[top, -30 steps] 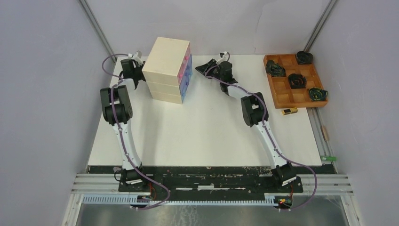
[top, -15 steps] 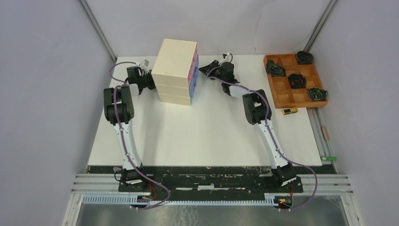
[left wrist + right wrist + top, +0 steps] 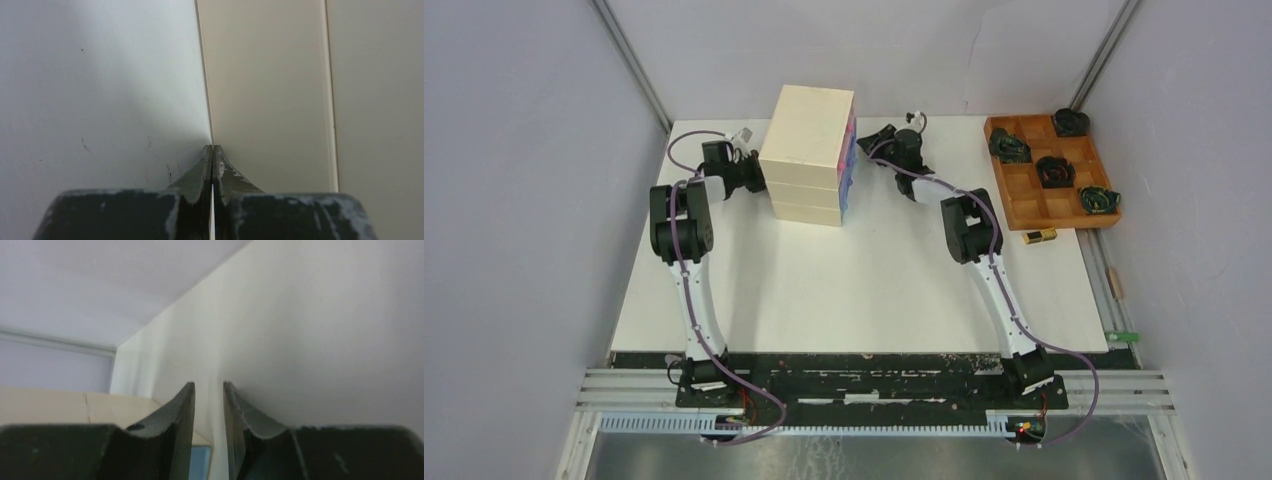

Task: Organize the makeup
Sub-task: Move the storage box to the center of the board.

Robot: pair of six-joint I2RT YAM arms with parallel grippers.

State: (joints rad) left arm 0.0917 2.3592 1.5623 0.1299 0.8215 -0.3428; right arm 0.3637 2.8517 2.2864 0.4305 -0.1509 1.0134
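Of the makeup, only a small gold-and-black tube (image 3: pixel 1039 236) on the table by the tray and a green tube (image 3: pixel 1124 337) at the right rail show. The pale wooden chest (image 3: pixel 809 155) stands at the back, its pink and blue drawers facing right. My left gripper (image 3: pixel 754 177) is shut and empty, and its tips (image 3: pixel 213 147) press the chest's back wall (image 3: pixel 270 90) where it meets the table. My right gripper (image 3: pixel 864 148) sits at the drawer side, its jaws (image 3: pixel 209 385) a little apart with nothing between them. The blue drawer front (image 3: pixel 200 462) shows below its fingers.
An orange-brown wooden grid tray (image 3: pixel 1024 190) with several dark coiled objects (image 3: pixel 1054 170) lies at the back right. Grey walls close in on both sides, and a metal rail (image 3: pixel 874 385) runs along the near edge.
The chest has slid to the right with my left gripper pressed against its back. It now stands close against my right gripper, which has also moved to the right.
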